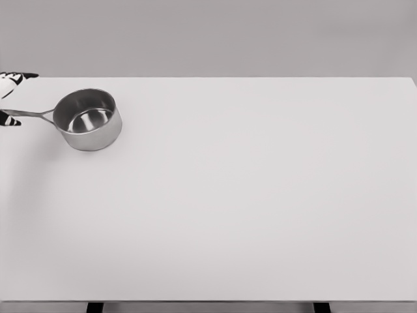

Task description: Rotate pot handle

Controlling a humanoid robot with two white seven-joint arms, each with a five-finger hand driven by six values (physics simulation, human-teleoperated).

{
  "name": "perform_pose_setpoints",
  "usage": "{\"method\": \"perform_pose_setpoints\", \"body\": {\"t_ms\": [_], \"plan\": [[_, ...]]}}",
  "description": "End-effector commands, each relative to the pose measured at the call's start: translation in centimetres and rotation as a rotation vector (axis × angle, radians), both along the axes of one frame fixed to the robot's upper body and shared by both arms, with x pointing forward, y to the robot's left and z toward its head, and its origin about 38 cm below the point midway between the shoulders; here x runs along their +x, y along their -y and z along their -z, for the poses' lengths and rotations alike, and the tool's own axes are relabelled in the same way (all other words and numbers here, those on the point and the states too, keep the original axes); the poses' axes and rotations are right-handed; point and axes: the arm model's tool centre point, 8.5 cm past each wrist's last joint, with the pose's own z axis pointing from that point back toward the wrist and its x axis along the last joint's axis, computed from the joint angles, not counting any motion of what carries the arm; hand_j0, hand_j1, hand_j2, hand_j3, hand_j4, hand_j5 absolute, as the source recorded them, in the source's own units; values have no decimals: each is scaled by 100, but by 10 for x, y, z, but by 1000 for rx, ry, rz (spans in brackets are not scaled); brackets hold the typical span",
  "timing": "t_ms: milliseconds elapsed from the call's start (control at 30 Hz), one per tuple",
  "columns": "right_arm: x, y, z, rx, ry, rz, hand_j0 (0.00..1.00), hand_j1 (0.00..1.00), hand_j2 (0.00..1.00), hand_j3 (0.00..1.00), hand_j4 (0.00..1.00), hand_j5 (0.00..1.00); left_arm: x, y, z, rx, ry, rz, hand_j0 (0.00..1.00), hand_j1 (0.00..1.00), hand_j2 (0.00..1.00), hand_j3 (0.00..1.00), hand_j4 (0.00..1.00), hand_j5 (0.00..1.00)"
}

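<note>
White laminate covers the table (247, 208), which fills nearly the whole head view. Its far edge runs straight across the upper part of the picture, against a plain grey wall (215, 36). Its near edge lies along the bottom, where two dark legs (95, 307) show just below the tabletop, one toward the left and one toward the right.

Next in size is the pot (87, 120), a small steel saucepan. It stands upright on the table at the far left, near the far edge and well apart from the right half of the tabletop. Its mouth faces up, and the polished inner wall and base are visible. It casts a soft shadow on the surface to its near side.

The pot handle (31, 113) is a thin metal bar. It leaves the left side of the rim and runs almost level toward the left edge of the picture.

Smallest in view is the left hand (10, 98), cut off by the left edge. Only black-and-white fingers (14, 79) show: one group above the handle's end, and one tip at the end of the handle itself, touching or just beside it. Whether the hand is clenched on the handle or released cannot be told from this view.
</note>
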Motion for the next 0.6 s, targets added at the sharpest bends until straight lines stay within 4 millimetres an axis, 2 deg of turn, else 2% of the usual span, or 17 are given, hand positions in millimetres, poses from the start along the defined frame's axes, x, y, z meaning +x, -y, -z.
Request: {"method": "perform_pose_setpoints", "body": {"t_ms": [0,567], "plan": [[0,0,0,0,1,0,100,100,100,100,100,100,-1,-3,2,-12,-5,-14,100,100,100,100,100,100],[0,0,0,1,-1,0,100,100,100,100,100,100,-4,-7,-5,-62,27,-20,100,100,100,100,100,100]]}}
